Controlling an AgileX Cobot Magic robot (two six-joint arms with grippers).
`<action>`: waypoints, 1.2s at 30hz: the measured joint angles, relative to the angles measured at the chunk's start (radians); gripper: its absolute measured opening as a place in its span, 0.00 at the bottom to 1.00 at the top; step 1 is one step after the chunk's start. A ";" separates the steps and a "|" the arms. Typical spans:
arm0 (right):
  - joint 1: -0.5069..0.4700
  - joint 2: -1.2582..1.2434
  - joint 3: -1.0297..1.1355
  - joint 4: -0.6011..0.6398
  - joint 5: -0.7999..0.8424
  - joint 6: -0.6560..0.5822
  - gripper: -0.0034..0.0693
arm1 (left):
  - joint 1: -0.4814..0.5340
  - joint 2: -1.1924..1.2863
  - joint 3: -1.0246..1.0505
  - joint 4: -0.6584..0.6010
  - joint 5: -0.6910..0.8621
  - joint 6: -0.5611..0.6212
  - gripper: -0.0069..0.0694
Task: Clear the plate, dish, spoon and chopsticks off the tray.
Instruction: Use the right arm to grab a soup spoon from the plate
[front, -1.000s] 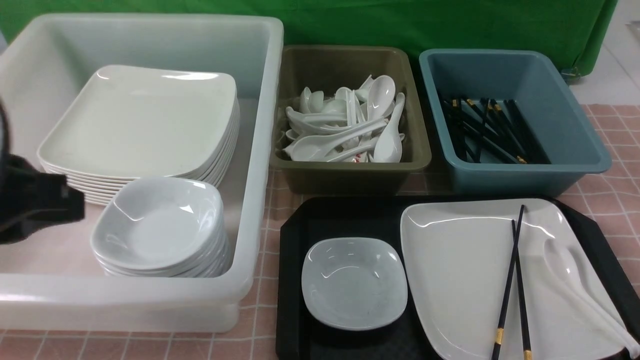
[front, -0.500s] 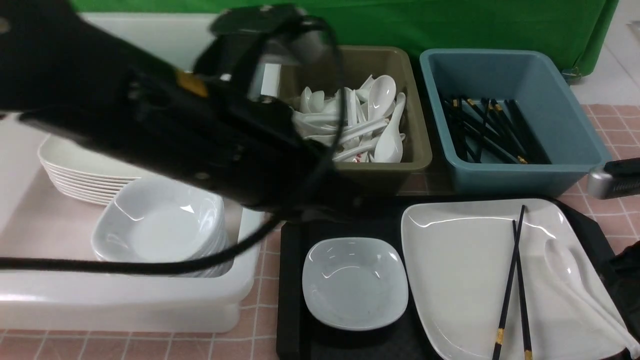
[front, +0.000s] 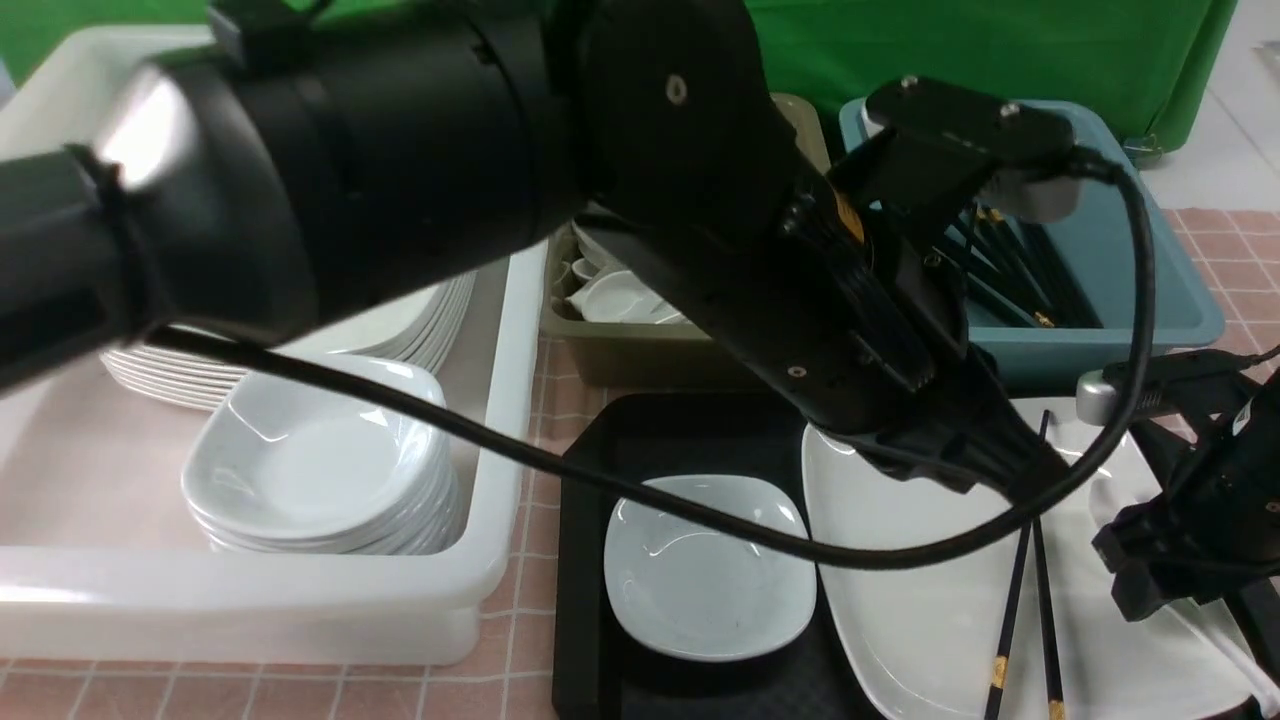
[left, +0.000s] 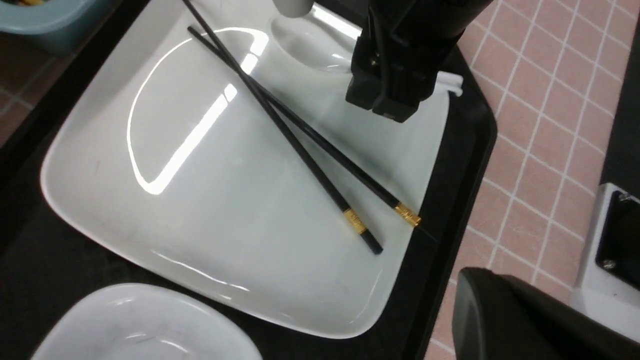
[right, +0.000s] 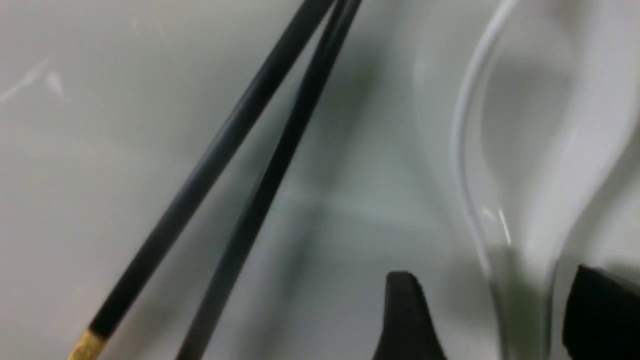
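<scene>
The black tray (front: 585, 560) holds the small pale dish (front: 710, 580) and, to its right, the large white plate (front: 920, 620). Two black chopsticks (front: 1010, 610) with gold bands lie crossed on the plate, and the white spoon (right: 540, 150) lies beside them near the plate's right edge. My right gripper (front: 1150, 590) is low over the spoon. It is open, one finger on each side of the spoon's handle (right: 520, 310). My left gripper (front: 1030, 475) hovers shut and empty above the plate, over the thin ends of the chopsticks. Its arm hides much of the front view.
A big white tub (front: 500, 400) at the left holds stacked plates and dishes. Behind the tray stand an olive tub (front: 620, 350) of spoons and a blue tub (front: 1150, 300) of chopsticks. A pink checked cloth (left: 525, 125) covers the table.
My left arm swept in from the left across the tubs to above the plate. My right arm came in from the right, dropped over the spoon, and its jaws opened.
</scene>
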 joint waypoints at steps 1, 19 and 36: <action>0.000 0.005 0.000 -0.001 -0.007 -0.001 0.69 | 0.000 0.001 0.000 0.009 0.000 0.001 0.08; -0.001 -0.033 -0.046 0.028 0.091 -0.005 0.38 | 0.026 0.001 -0.001 0.038 -0.001 -0.004 0.09; 0.251 0.211 -0.862 0.490 0.106 -0.119 0.38 | 0.445 -0.122 -0.002 0.085 0.000 -0.024 0.09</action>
